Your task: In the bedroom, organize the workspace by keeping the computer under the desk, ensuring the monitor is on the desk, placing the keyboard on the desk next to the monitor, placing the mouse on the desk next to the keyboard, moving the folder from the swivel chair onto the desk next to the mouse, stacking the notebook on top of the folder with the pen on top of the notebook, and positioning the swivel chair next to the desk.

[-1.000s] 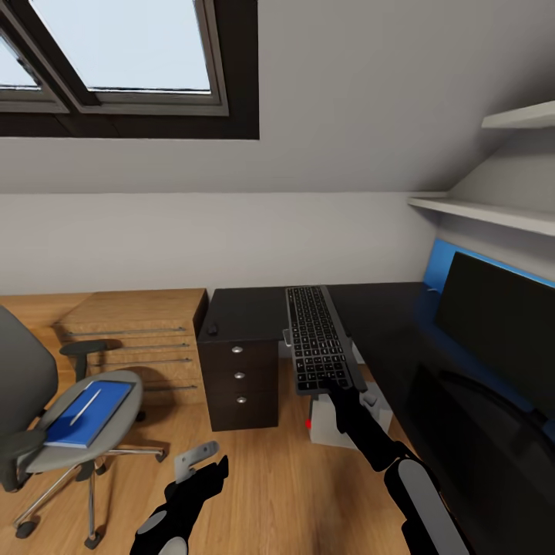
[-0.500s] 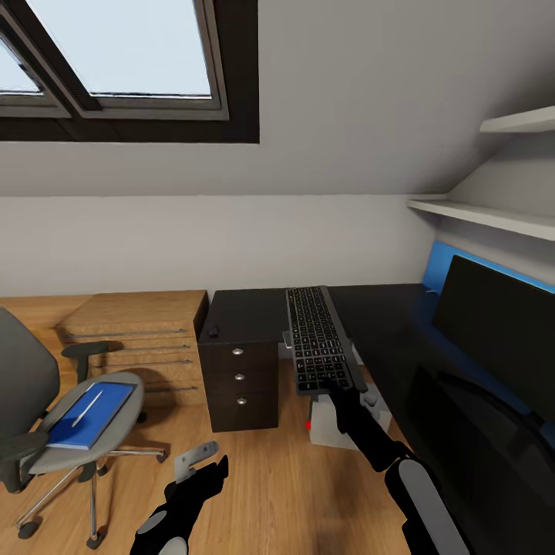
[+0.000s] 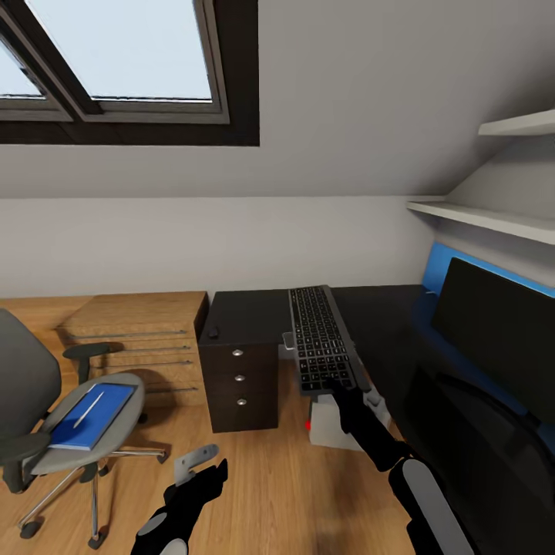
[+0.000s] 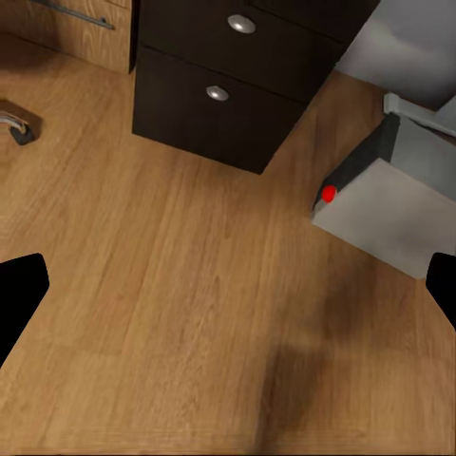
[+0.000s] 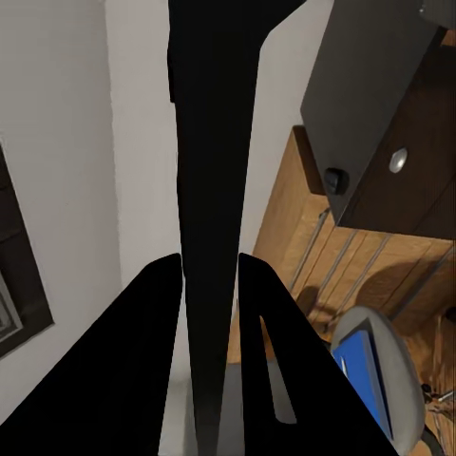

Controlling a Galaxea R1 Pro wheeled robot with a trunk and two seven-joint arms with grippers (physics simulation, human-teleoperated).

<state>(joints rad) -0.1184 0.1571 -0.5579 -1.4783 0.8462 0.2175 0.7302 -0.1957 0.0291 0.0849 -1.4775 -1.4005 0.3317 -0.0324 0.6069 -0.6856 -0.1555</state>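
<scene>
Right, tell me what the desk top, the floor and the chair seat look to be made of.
The desk top looks like glossy black laminate or lacquer; it mirrors the monitor. The floor looks like warm wood planking with visible grain and seams. The swivel chair seat looks like matte grey padded fabric, though these are renders.

The desk top is seen as glossy black, with reflections thrown across it, against a matt blue back panel. The floor is rendered as smooth, grained wood with a soft sheen. The drawer cabinet is shown in dark matt wood (its round knobs look like polished metal). The swivel chair is padded in dull grey cloth over a chrome base. The computer case appears as matt grey plastic.
</scene>
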